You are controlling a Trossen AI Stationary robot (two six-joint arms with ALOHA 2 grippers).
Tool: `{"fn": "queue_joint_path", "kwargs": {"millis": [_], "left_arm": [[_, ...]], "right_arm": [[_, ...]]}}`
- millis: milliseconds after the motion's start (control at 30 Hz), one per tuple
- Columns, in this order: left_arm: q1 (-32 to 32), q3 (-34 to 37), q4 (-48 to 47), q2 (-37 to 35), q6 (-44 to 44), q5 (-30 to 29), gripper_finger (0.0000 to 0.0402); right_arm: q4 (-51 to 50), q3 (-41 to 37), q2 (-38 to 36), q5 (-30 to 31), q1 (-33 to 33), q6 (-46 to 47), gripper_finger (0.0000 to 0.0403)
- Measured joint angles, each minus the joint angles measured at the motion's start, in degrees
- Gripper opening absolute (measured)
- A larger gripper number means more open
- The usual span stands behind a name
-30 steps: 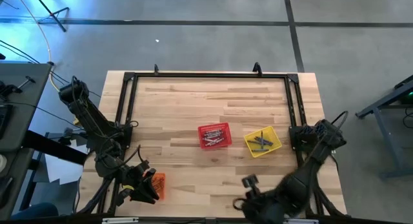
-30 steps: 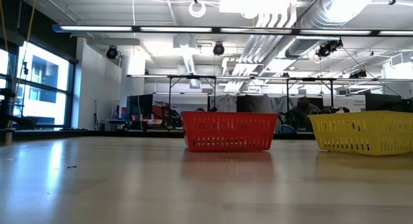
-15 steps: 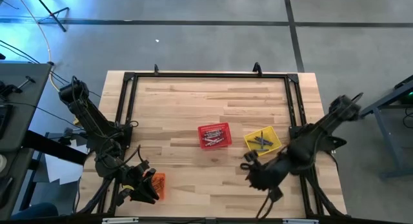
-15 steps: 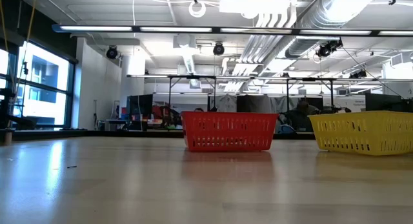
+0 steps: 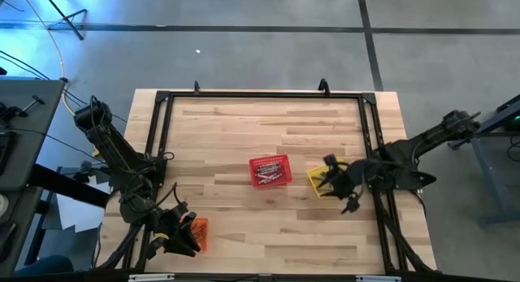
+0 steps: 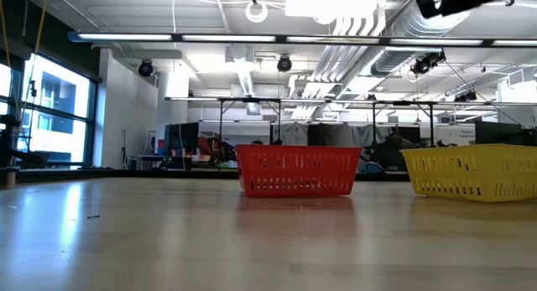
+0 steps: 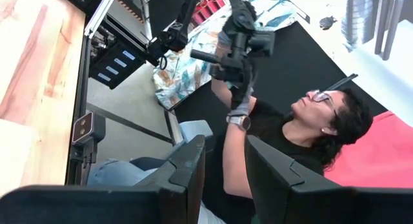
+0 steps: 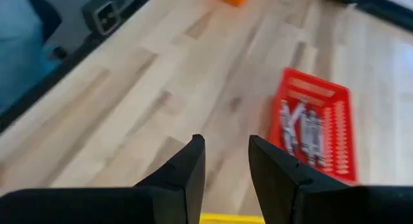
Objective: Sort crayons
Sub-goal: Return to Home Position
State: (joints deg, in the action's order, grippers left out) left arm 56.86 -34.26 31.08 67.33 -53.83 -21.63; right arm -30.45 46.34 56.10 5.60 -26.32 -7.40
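Note:
Crayons (image 5: 269,175) lie in a red mesh basket (image 5: 270,171) at the table's middle, also seen as light sticks (image 8: 303,130) in the right wrist view. To its right stands a yellow basket (image 5: 318,181). My right gripper (image 5: 327,181) hovers over it, open and empty, and hides most of its inside. An orange basket (image 5: 199,230) sits at the near left edge. Beside it my left gripper (image 5: 182,240) waits, open, with nothing between its fingers (image 7: 187,166).
Black frame rails (image 5: 260,95) run along the table's far, left and right sides. Bare wood (image 5: 260,127) stretches behind the baskets and between them and the near edge. A person (image 7: 284,127) holding a hand-held device shows beyond the table in the left wrist view.
My right gripper has swung from the table's near edge toward the far edge and now hangs over the yellow basket, turning as it went. Its fingers have kept the same gap. The baskets and crayons have not moved.

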Motion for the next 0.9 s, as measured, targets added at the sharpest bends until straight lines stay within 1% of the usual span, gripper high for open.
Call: {"fn": "queue_joint_path", "kwargs": {"millis": [167,333,567,767,900], "left_arm": [[0.00,0.00,0.01,0.00,0.01,0.00,0.0099],[0.00,0.00,0.02,0.00,0.01,0.00,0.0099],[0.00,0.00,0.02,0.00,0.01,0.00,0.0099],[0.00,0.00,0.02,0.00,0.01,-0.02,0.0099],[0.01,0.01,0.01,0.00,0.01,-0.01,0.0099]], "right_arm": [[2.96,-8.78,-9.06,-0.03,5.91,-2.38,0.0112],[4.01,-15.04,-15.60,0.05,11.72,-4.74,0.0112],[5.01,-19.94,-20.71,-0.04,18.65,-7.23,0.0112],[5.36,-23.37,-24.09,-0.04,24.46,-6.65,0.0112],[7.53,-25.76,-25.50,-0.02,28.82,-6.63,0.0112]]}}
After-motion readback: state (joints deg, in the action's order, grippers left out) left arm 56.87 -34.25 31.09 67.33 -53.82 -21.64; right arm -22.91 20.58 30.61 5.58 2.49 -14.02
